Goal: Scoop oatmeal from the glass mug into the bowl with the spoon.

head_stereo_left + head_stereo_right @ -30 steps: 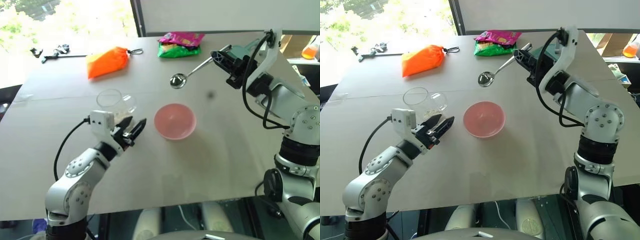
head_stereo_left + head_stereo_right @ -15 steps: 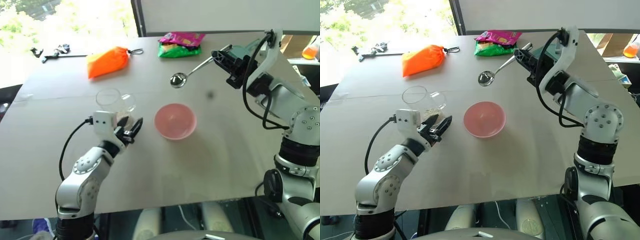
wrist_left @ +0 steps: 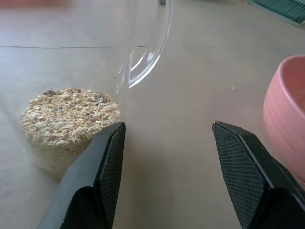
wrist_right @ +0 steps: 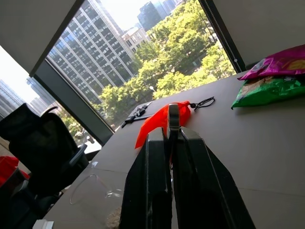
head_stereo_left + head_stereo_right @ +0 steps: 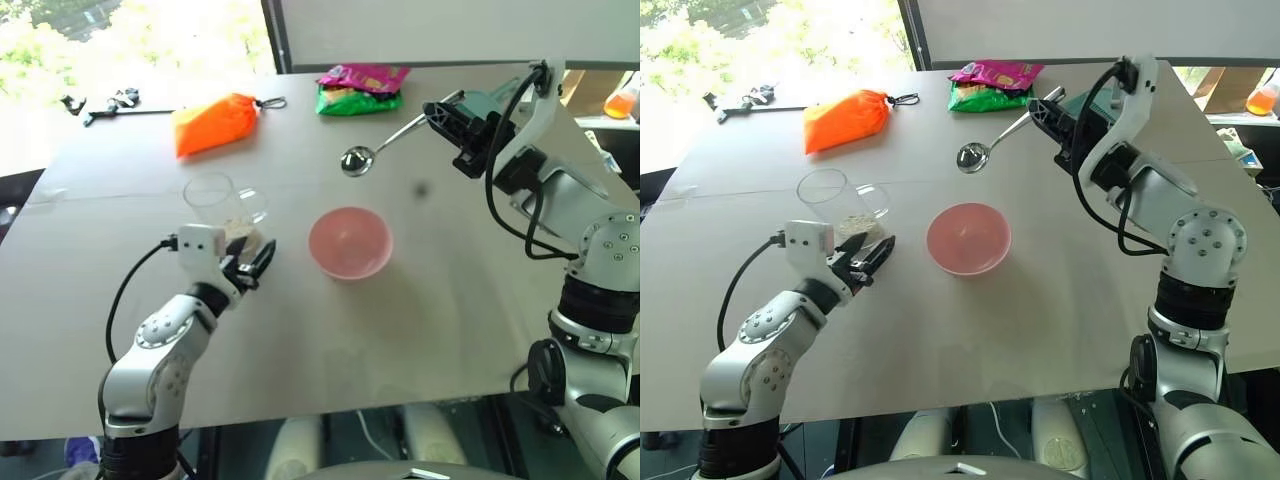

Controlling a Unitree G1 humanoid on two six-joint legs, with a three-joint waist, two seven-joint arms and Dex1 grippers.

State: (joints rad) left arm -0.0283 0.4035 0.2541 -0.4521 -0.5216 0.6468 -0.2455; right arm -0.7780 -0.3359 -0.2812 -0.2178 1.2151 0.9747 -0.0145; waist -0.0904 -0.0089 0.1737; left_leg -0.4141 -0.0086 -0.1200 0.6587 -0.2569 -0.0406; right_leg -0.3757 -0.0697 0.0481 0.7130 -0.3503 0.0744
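The clear glass mug (image 5: 836, 209) stands upright on the table, pale flaky oatmeal (image 3: 70, 112) heaped in its bottom. The pink bowl (image 5: 968, 238) sits nearby. The silver spoon (image 5: 992, 142) hangs in the air, well apart.

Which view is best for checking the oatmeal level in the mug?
Left wrist view: the oatmeal sits close up as a low layer at the bottom of the glass mug. Both eye views show it as a small pale patch in the mug. The right wrist view catches the mug's rim, its handle and just a bit of the oatmeal.
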